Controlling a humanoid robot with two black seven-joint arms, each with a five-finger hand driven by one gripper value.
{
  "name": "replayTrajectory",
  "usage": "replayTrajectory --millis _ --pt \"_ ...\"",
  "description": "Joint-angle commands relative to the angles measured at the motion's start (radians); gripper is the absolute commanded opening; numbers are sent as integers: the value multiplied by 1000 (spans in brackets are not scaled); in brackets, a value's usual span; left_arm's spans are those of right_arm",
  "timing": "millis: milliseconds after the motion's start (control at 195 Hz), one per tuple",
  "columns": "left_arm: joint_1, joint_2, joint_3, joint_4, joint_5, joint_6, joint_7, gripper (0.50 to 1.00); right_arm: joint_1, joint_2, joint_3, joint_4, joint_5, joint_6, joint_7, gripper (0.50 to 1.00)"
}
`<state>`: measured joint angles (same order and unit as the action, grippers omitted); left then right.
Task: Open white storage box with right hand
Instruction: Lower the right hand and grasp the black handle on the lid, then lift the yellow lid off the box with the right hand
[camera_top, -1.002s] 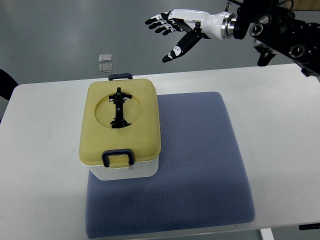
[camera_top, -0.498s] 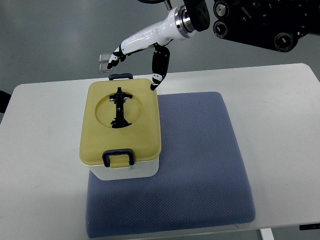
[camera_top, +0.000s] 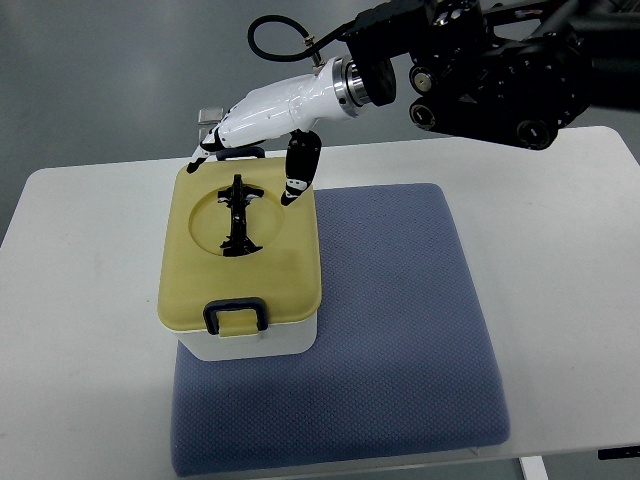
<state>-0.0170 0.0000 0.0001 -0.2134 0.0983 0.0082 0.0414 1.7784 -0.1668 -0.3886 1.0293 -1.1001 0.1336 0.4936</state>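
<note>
The white storage box (camera_top: 245, 340) sits on the near-left part of a blue mat (camera_top: 400, 330) on the tabletop (camera_top: 80, 330), front latch (camera_top: 236, 316) toward the camera and apparently fastened. Over the yellow lid's (camera_top: 200, 280) far edge, the right robot hand (camera_top: 262, 135) reaches with spread fingers gripping nothing (probably for the black handle on top of it).

Storage box (camera_top: 240, 262) on mat (camera_top: 400, 330) left part; right hand (camera_top: 262, 130) over box rear.

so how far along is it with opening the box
Done: the right hand is over the far edge of the storage box, fingers spread. In hand: lining up on the black handle in the middle of the lid. Left: the yellow lid sits flat and the near latch looks closed.
</note>
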Motion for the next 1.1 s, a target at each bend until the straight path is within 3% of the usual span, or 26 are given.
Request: replayTrajectory --millis 0,113,267,437,519,601,1094 --pt "0 0 0 0 0 -1 0 1000 -17 12 -6 -2 -1 -26 2 928" --pt "0 0 -2 0 0 -1 0 1000 -22 15 -6 -2 -14 -29 -1 921" --pt "0 0 0 0 0 1 0 1000 -37 32 -16 -5 -18 -37 -3 840" --pt "0 0 -2 0 0 1 0 1000 -57 53 -41 -14 -29 -81 -3 787" --pt "2 0 -2 2 0 1 0 1000 -59 55 -42 -15 -37 -83 -4 688" --pt "2 0 -3 2 0 1 0 1000 -56 53 -42 -17 -38 -84 -7 500" --pt "2 0 -3 2 0 3 2 1000 29 35 -22 -9 -17 -88 -13 500"
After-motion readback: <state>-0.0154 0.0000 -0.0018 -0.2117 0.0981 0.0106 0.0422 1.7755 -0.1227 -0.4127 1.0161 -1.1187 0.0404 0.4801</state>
